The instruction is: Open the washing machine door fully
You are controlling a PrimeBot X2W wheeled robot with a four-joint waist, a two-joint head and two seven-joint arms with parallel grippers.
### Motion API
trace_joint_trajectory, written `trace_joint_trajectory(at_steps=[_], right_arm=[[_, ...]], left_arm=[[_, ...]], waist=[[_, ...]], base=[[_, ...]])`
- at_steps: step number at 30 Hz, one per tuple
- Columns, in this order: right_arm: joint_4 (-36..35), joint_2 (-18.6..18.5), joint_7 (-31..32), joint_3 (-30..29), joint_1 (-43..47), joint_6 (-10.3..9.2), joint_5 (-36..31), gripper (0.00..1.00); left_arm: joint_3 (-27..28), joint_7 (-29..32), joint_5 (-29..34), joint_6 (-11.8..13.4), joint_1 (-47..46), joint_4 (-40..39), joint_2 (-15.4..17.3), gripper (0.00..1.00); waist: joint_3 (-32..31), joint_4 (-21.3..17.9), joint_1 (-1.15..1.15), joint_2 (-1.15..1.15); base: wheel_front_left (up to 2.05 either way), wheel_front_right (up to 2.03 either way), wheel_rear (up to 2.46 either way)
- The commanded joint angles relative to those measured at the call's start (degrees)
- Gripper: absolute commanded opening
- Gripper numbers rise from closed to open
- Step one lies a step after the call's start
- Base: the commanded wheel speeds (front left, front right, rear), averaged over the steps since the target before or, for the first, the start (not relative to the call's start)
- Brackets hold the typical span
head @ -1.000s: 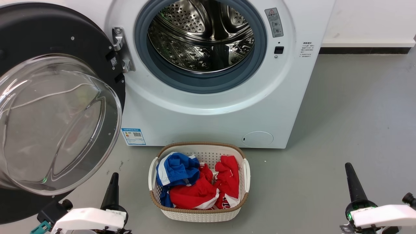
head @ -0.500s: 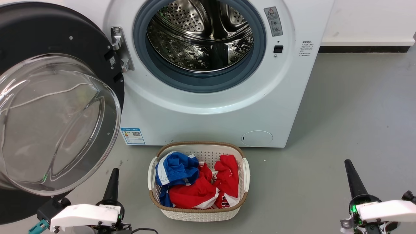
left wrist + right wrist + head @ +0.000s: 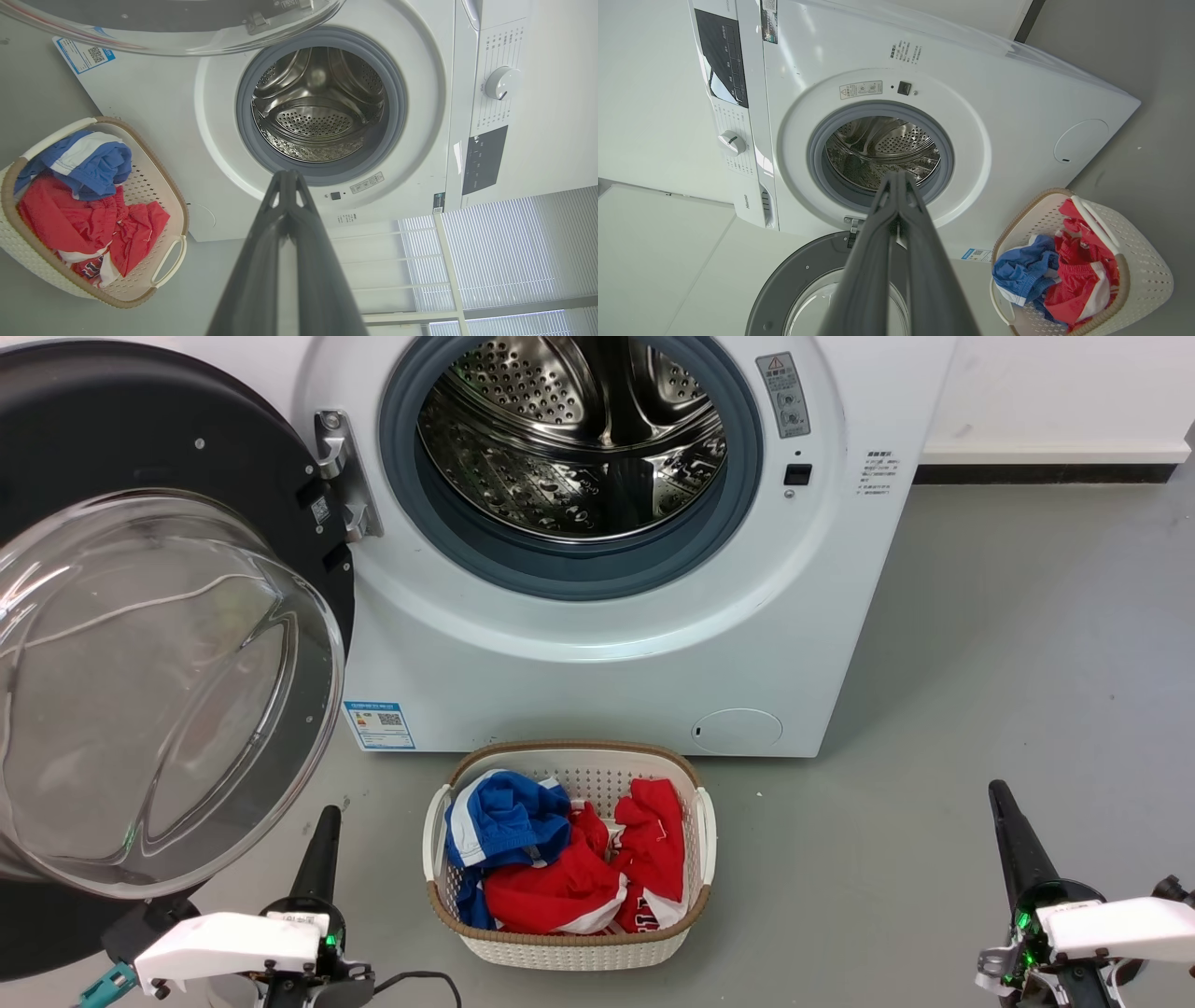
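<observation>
The washing machine door (image 3: 140, 644), a black disc with a bulging clear glass bowl, stands swung wide open at the left, hung on its metal hinge (image 3: 338, 476). The steel drum (image 3: 571, 434) lies exposed behind its grey rubber ring. My left gripper (image 3: 329, 814) is shut at the lower left, just right of the door's lower rim and apart from it. My right gripper (image 3: 999, 791) is shut at the lower right, holding nothing. The door's edge (image 3: 177, 28) crosses the top of the left wrist view, and the door (image 3: 794, 289) lies low in the right wrist view.
A cream laundry basket (image 3: 709, 831) with red and blue clothes sits on the grey floor before the machine, between my grippers. A small round white flap (image 3: 737, 731) sits low on the machine front. Open floor (image 3: 1027, 635) stretches to the right.
The head camera has shifted slightly. Both grippers sit a little higher in the view than a second ago. The door keeps its wide-open position.
</observation>
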Motion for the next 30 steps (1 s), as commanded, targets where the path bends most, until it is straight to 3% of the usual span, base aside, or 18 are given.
trace_joint_trajectory(at_steps=[1,30], right_arm=[[0.17,-0.21,0.42,-0.21,-1.18,0.0,1.39,0.0],[2.39,0.2,4.03,-1.27,-3.98,0.0,13.97,0.0]], left_arm=[[0.23,0.37,-1.36,-0.47,-1.29,-0.1,-0.01,0.0],[1.49,3.82,-14.66,-1.54,-3.2,1.1,-0.02,0.0]], waist=[[0.02,-0.02,0.0,0.0],[0.45,-0.36,0.0,0.0]], base=[[0.0,0.0,0.0],[0.0,0.0,0.0]])
